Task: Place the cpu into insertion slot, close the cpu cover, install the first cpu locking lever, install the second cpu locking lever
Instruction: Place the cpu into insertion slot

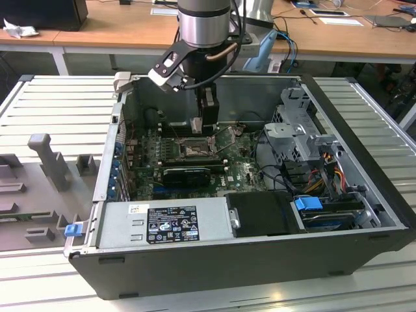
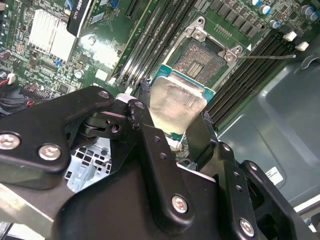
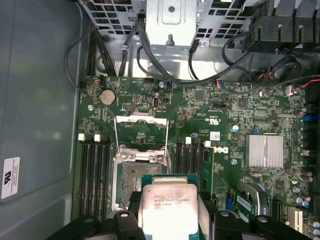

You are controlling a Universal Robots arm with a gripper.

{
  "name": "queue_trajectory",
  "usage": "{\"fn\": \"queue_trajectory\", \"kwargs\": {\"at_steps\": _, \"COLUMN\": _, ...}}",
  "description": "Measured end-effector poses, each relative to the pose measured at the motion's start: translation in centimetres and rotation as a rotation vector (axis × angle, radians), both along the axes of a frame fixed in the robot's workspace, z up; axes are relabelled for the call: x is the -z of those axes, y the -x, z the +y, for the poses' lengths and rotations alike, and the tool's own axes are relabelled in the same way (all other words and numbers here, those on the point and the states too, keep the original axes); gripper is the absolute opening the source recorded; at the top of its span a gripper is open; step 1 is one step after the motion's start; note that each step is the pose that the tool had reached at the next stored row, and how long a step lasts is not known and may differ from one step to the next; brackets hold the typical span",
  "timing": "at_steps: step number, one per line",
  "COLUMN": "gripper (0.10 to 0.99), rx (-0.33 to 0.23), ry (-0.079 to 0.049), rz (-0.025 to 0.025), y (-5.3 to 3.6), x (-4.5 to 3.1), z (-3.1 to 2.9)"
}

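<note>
My gripper (image 2: 175,119) is shut on the cpu (image 2: 176,100), a pale silvery square chip with a green edge, held by two opposite sides between the black fingers (image 3: 131,212). In the first wrist view the cpu (image 3: 167,206) hovers just beside and partly over the insertion slot (image 3: 129,175), whose dark centre is uncovered. The cpu cover (image 3: 140,131), a thin metal frame, stands swung open on the far side of the slot. In the exterior view the gripper (image 1: 205,123) hangs inside the computer case, just above the insertion slot (image 1: 194,149). A thin locking lever (image 2: 265,56) sticks out, unlatched.
Black memory slots (image 3: 97,175) run along both sides of the socket. A silver heatsink (image 3: 265,150) sits on the green board. Cables and a metal drive cage (image 3: 172,20) lie beyond the board. The case wall (image 1: 364,162) and power supply (image 1: 162,224) hem the arm in.
</note>
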State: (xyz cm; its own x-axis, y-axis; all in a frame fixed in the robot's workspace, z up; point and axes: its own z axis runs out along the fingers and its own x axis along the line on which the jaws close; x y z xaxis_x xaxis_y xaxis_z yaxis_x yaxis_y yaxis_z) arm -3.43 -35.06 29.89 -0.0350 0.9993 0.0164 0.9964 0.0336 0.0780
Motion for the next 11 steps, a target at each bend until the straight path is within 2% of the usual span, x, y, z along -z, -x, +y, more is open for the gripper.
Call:
{"fn": "queue_trajectory", "kwargs": {"at_steps": 4, "gripper": 0.529, "rx": 0.015, "ry": 0.001, "rz": 0.0, "y": 0.01, "x": 0.86, "z": 0.46}}
{"fn": "queue_trajectory", "kwargs": {"at_steps": 8, "gripper": 0.529, "rx": 0.051, "ry": -0.001, "rz": 0.0, "y": 0.09, "x": 2.43, "z": 0.54}}
{"fn": "queue_trajectory", "kwargs": {"at_steps": 11, "gripper": 0.529, "rx": 0.051, "ry": -0.001, "rz": 0.0001, "y": 0.1, "x": 3.08, "z": 0.57}}
